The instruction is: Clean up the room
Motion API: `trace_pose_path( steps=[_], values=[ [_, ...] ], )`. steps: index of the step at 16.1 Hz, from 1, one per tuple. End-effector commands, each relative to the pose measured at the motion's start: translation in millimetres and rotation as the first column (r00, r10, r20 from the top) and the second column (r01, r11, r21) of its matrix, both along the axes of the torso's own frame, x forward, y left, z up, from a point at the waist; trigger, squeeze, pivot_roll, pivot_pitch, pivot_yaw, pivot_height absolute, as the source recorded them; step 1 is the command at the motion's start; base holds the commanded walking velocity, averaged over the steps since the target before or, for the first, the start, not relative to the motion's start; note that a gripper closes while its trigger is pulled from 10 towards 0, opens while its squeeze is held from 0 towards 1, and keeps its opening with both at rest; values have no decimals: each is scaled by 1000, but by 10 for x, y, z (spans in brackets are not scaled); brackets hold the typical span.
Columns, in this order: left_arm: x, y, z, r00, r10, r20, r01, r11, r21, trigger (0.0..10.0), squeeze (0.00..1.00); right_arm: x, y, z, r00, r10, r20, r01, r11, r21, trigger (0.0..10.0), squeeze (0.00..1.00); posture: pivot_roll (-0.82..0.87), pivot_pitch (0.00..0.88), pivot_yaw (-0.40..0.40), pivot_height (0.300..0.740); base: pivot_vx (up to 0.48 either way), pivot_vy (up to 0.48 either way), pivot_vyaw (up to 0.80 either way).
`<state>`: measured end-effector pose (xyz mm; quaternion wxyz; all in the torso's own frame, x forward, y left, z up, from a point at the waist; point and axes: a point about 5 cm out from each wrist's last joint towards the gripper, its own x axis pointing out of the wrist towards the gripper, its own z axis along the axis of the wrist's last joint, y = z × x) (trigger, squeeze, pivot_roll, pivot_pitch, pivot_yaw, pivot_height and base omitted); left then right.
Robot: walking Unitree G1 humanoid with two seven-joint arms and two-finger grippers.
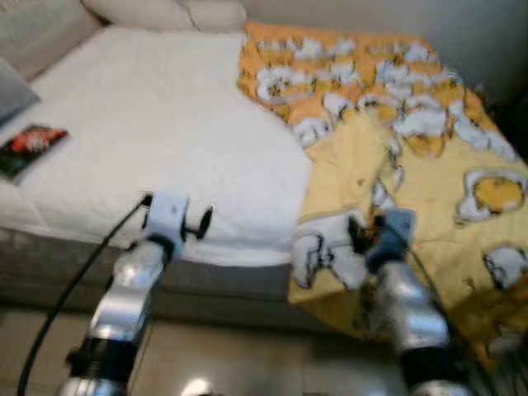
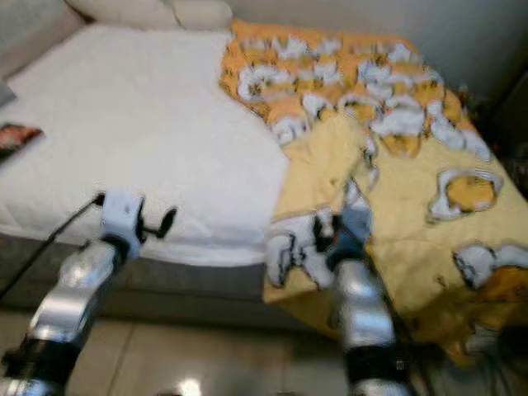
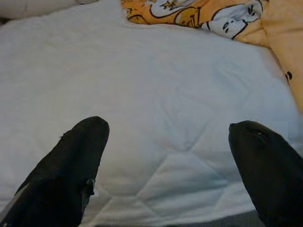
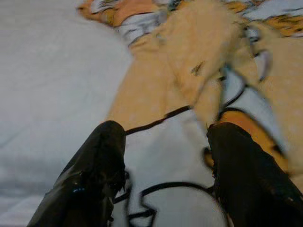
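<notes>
A bed (image 1: 157, 140) with a white quilted mattress cover fills the upper part of the head views, seen from its foot edge. A yellow-and-orange blanket (image 1: 429, 165) printed with white cartoon figures lies crumpled over the robot's right half of the bed; its lower corner spills over the foot edge and hangs toward the floor (image 1: 247, 355). The blanket's inner edge runs from the pillows down to the foot edge, lying on the white cover. Two pale pillows (image 1: 165, 12) sit at the head of the bed. A dark book or magazine (image 1: 29, 148) with a red-and-green cover rests flat near the bed's left side, well apart from the blanket.

Left gripper (image 3: 168, 165): held over the foot edge of the bare white cover, jaws released, with both black fingers (image 3: 71, 165) spread wide and nothing between them. In the head views the left arm (image 1: 132, 289) reaches up from below, a black cable trailing from its wrist.

Right gripper (image 4: 163, 165): positioned at the hanging corner of the blanket, just beside the boundary with the white cover. Its jaws are released, the two fingers (image 4: 94, 175) spread apart over a white printed patch outlined in black; whether the tips touch the fabric cannot be told. The head views are slightly blurred.
</notes>
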<state>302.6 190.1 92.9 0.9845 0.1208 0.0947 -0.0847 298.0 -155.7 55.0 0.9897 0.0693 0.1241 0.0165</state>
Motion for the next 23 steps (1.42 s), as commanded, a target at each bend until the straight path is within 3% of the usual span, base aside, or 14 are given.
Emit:
trace_pose_path(
  steps=[1,17,18,19,23],
  values=[
    [71,-60,98,999,-19,47,20,1000,-16,10000,0,41,8,58,999,26,22,-26,999,-29,10000,0,-33,0,21,740,0,0,0],
    [93,-56,103,999,4,49,-2,999,-43,10000,0,76,62,85,998,53,36,-53,998,-18,10000,0,-29,0,17,740,0,0,0],
    [92,-54,98,999,3,48,-1,999,-37,10000,0,77,61,85,998,54,35,-53,998,-23,10000,0,-29,0,17,740,0,0,0],
    [91,-42,106,998,15,53,-11,998,-69,10000,0,81,50,89,997,71,28,-68,994,-90,10000,0,-28,0,16,740,0,0,0],
    [97,-40,108,999,9,49,-6,997,-78,10000,0,95,55,87,998,60,18,-59,996,-74,10000,0,-25,0,13,740,202,0,548]
  ],
)
